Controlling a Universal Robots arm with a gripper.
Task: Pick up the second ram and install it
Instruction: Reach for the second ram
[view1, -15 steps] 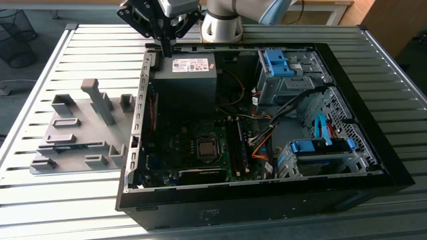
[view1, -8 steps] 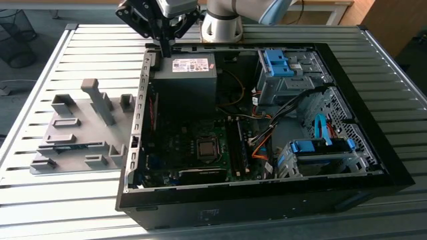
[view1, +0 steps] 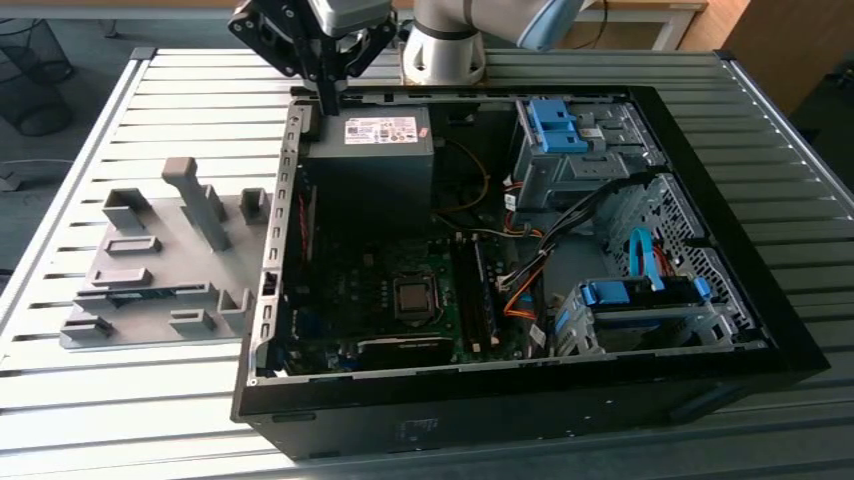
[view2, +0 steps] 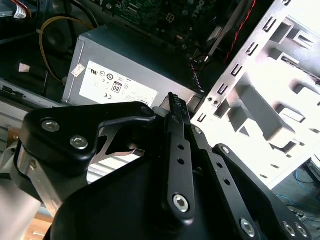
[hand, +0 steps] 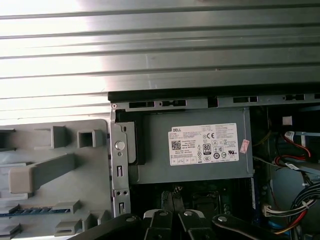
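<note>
Slatted metal table (view1: 107, 420) carrying an open computer case (view1: 534, 410); my arm hangs over the case's power-supply corner.
I see the gripper (view1: 327, 100) pointing straight down just above the case wall beside the power supply (view1: 374, 160), its fingers pressed together on nothing. The second ram (hand: 27, 211), a thin blue-green strip seen edge-on, lies slotted in the grey fixture (view1: 167, 225) just outside the case, well apart from the gripper.

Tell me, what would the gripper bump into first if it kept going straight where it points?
Most likely the grey power supply, near its edge beside the case's side wall. The gripper points down just over that corner, and depth is unclear, so it might catch the wall instead.
</note>
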